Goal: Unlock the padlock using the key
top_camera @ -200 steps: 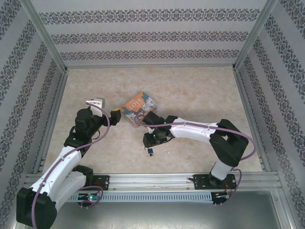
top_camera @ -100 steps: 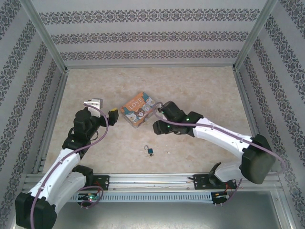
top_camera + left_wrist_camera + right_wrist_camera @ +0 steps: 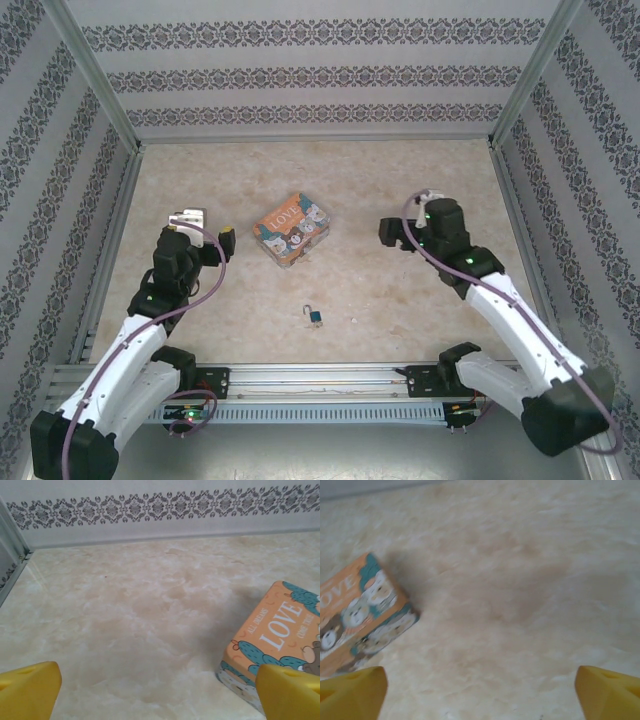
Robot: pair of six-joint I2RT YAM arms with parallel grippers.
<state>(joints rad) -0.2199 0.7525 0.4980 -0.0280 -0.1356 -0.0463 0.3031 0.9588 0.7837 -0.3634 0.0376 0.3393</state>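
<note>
A second ago the right arm reached across the middle of the desk (image 3: 200,180), its tip low over the padlock. Half a second ago it had lifted to just beside the right corner of the tin. Now it is drawn back to the right side, and the right fingers (image 3: 386,230) hang well apart from both tin and padlock. The left arm has pulled back a little too: the left fingers (image 3: 229,236), which were just beside the tin's left corner, now stand near it but clear of it. The padlock (image 3: 314,317) and the tin (image 3: 293,230) lie where they lay before.

There is one padlock, teal with a thin silvery loop, lying alone on the bare desk between the two arms, nearer the front edge than the tin, and touching nothing. There is one tin, orange with "LOVE" on its lid, showing at the right edge of the left wrist view (image 3: 280,635) and at the left edge of the right wrist view (image 3: 360,615). The key is too small to pick out with any certainty.

There are two arms, each with one pair of yellow-tipped fingers. The left fingers (image 3: 30,687) are spread wide with only desk between them, and the right fingers (image 3: 610,690) are spread just as wide, holding nothing.
</note>
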